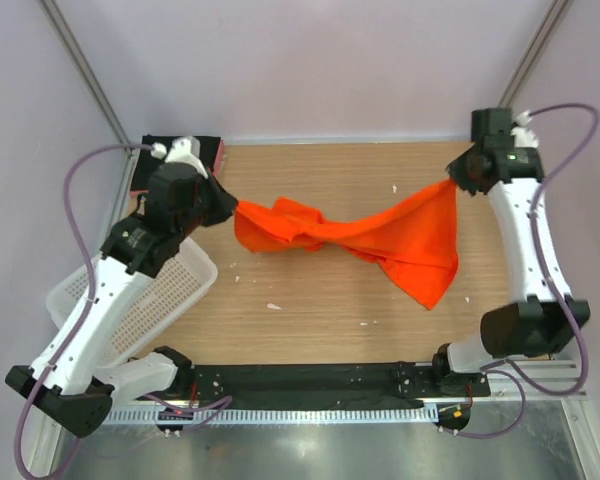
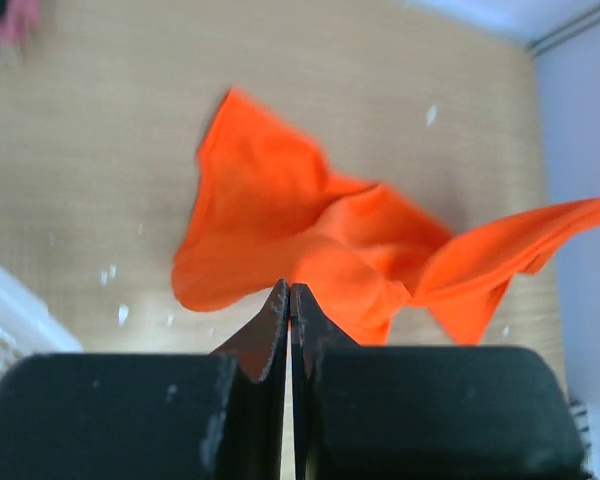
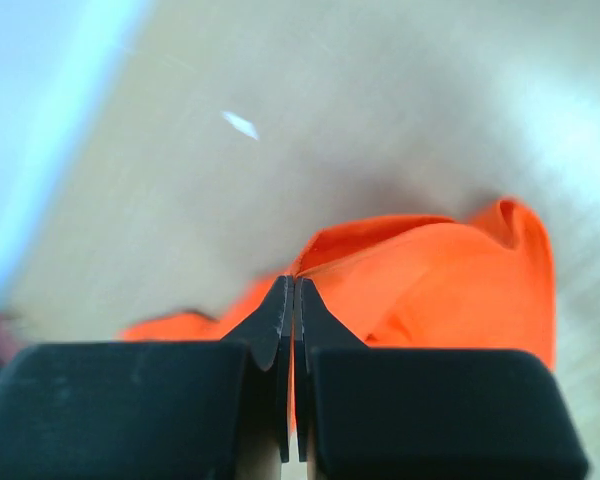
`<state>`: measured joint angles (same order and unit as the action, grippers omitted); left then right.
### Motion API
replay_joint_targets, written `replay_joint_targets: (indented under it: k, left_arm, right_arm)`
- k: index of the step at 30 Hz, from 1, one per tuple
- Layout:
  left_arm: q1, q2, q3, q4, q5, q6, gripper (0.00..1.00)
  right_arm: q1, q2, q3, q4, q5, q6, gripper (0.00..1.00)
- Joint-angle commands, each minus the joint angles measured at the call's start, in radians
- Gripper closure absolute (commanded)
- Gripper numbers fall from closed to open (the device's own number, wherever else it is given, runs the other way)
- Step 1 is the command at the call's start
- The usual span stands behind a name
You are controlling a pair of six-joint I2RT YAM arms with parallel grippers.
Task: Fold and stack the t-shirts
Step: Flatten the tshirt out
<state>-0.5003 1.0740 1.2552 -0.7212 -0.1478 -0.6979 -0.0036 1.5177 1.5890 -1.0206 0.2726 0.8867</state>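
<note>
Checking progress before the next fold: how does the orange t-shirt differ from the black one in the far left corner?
The orange t-shirt is unfolded and twisted; the black t-shirt lies flat, folded. The orange one hangs strung between the left gripper and right gripper, both shut on it; neither holds the black one. The orange one is in clear view; the left arm hides part of the black one. Both are plain-coloured cloth.

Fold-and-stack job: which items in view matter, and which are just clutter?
Job:
- orange shirt, stretched between the left fingers and right fingers, both pinching it
- folded stack, back left, behind the left arm

Lying about:
- white basket
- white scraps
</note>
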Motion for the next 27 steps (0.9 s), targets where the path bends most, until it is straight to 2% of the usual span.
replay_joint_targets:
  k: [1, 2, 3, 6, 12, 18, 22, 24, 27]
  left_arm:
    - [0.006, 0.021, 0.258, 0.006, -0.094, 0.11, 1.0]
    - [0.006, 0.027, 0.37, -0.006, -0.107, 0.126, 1.0]
    - [0.006, 0.033, 0.424, -0.032, -0.107, 0.126, 1.0]
    - [0.006, 0.015, 0.565, -0.032, -0.058, 0.095, 1.0]
    - [0.006, -0.149, 0.524, 0.031, 0.141, -0.027, 1.0]
    - [0.006, -0.275, 0.501, 0.066, 0.283, -0.123, 1.0]
    - [0.006, -0.284, 0.573, 0.083, 0.297, -0.126, 1.0]
    - [0.006, -0.264, 0.63, 0.077, 0.287, -0.103, 1.0]
    - [0.006, -0.218, 0.655, 0.074, 0.249, -0.045, 1.0]
  right_arm:
    - [0.001, -0.135, 0.253, -0.076, 0.048, -0.126, 0.99]
    - [-0.001, -0.142, 0.316, -0.094, 0.043, -0.141, 0.99]
    - [-0.001, -0.152, 0.43, -0.133, 0.039, -0.152, 0.99]
    - [-0.001, -0.198, 0.561, -0.2, 0.05, -0.186, 0.99]
    - [-0.001, -0.448, 0.48, -0.219, 0.047, -0.221, 0.99]
    - [-0.001, -0.629, 0.512, -0.23, -0.056, -0.2, 0.99]
    - [-0.001, -0.651, 0.597, -0.23, -0.061, -0.173, 0.99]
    - [0.001, -0.625, 0.635, -0.234, -0.017, -0.173, 0.99]
    - [0.004, -0.581, 0.602, -0.208, 0.046, -0.17, 0.99]
